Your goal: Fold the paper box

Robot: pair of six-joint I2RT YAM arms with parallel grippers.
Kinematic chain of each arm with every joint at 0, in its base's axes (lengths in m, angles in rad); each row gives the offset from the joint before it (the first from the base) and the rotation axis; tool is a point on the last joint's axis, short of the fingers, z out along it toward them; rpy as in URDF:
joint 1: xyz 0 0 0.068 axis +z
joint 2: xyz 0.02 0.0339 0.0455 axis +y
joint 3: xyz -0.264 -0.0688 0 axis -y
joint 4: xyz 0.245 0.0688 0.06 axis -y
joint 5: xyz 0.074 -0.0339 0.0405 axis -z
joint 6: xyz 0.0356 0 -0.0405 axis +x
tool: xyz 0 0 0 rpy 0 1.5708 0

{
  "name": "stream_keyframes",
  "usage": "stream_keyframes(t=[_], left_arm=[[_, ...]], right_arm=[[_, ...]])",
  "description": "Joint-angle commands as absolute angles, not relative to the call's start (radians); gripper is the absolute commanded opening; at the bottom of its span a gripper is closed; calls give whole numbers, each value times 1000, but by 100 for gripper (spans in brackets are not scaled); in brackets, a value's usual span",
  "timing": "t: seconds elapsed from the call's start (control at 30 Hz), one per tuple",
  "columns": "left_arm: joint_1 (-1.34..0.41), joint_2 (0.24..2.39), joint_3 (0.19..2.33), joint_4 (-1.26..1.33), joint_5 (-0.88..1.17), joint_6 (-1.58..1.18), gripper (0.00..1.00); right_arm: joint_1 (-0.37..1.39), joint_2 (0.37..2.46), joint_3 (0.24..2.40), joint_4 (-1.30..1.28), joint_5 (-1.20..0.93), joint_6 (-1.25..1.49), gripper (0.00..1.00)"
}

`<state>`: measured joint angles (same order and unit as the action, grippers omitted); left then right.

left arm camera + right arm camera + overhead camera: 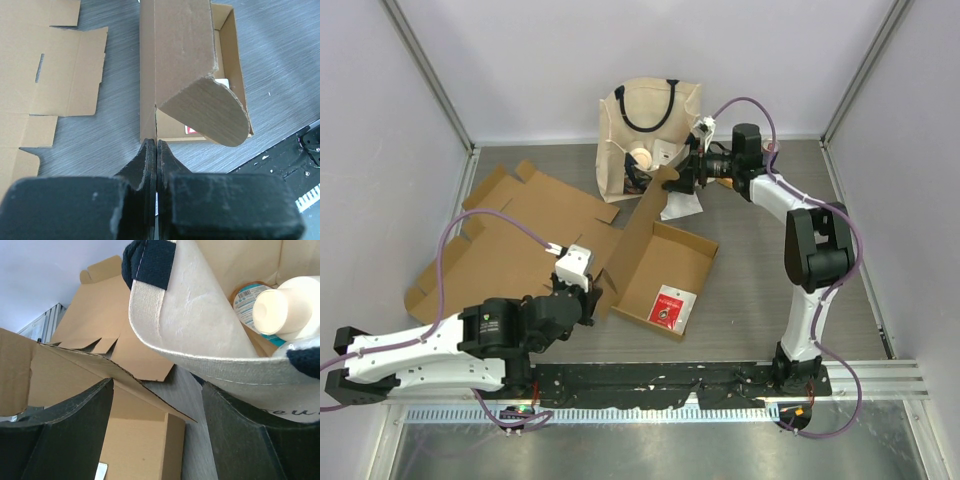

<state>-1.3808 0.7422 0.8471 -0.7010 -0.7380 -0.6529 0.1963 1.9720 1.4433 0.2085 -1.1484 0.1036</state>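
The paper box [665, 262] lies half folded in the middle of the table, its tray open and a long lid panel [638, 230] standing up along its left side. My left gripper [592, 292] is shut on the near end of that panel; in the left wrist view the cardboard edge runs straight into the closed fingertips [156, 143], beside a rounded tab [210, 112]. My right gripper [673, 182] is open at the panel's far top corner. In the right wrist view that corner [150, 390] lies between the spread fingers [75, 430], touching neither.
A flat, unfolded cardboard sheet [515, 235] lies at the left. A cream tote bag [645, 125] holding bottles stands close behind the right gripper, its rim [200, 335] hanging just above the fingers. A red-and-white card [670, 305] lies in the tray. White paper [680, 207] lies beside the bag.
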Motion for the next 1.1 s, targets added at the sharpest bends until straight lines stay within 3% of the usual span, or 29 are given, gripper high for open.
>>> stream_keyframes(t=[0.0,0.13,0.23,0.3,0.33,0.53,0.67,0.77,0.8,0.83,0.93,1.07], left_arm=[[-1381,727,870,-729,-707,-678,0],[-1381,721,876,-744,-706,-681,0],[-1381,719,882,-761,-715,-699,0],[-1381,719,881,-762,-724,-710,0],[-1381,721,879,-761,-726,-712,0],[-1381,753,916,-810,-798,-775,0],[-1379,810,962,-819,-843,-788,0],[-1376,865,1000,-853,-925,-839,0],[-1373,885,1017,-841,-946,-847,0],[-1370,917,1025,-842,-956,-856,0],[-1353,984,1054,-847,-985,-908,0],[-1319,1044,1048,-799,-1014,-916,0]], right_arm=[[209,1993,1509,180,-1216,48,76],[227,2008,1516,204,-1270,73,73],[244,1985,1480,262,-1267,93,63],[247,1979,1422,446,-1266,230,53],[247,1980,1399,633,-1269,294,50],[226,2008,1306,1216,-1258,794,34],[207,1971,1209,1431,-1224,992,17],[204,1876,1126,1275,-1172,896,3],[203,1788,1096,1185,-1139,826,1],[202,1739,1048,914,-1100,590,2],[219,1564,1017,425,-870,246,1],[239,1404,924,270,-576,200,1]])
